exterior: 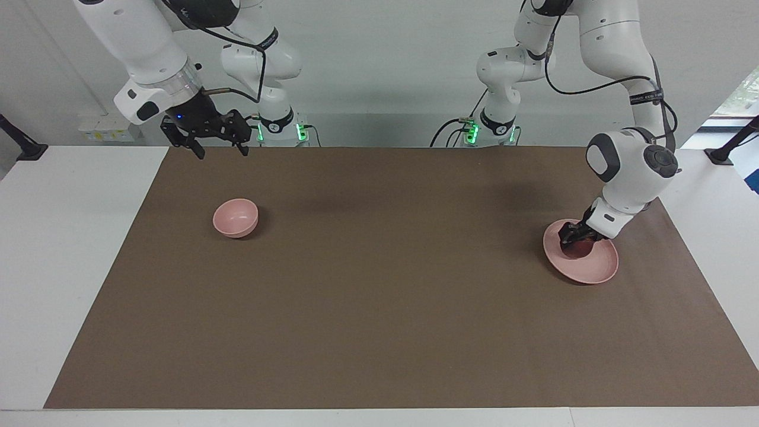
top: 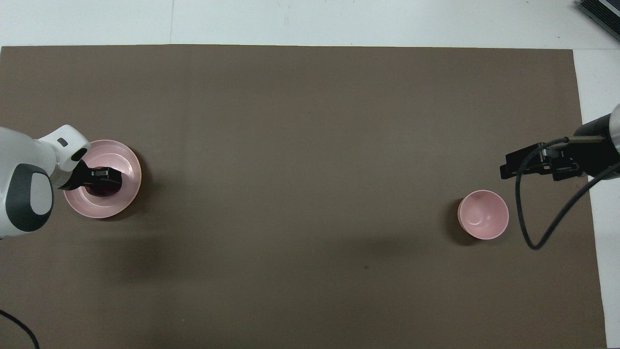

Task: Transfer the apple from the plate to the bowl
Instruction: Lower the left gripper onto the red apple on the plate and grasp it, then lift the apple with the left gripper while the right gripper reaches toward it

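The dark red apple lies on the pale pink plate at the left arm's end of the table. My left gripper is down on the plate, right at the apple and covering its top. In the overhead view the apple shows on the plate just under the left gripper. The small deep pink bowl stands empty at the right arm's end, also in the overhead view. My right gripper moves open and empty in the air, over the mat beside the bowl.
A brown mat covers the table, with white table surface at both ends. A black cable hangs from the right arm beside the bowl.
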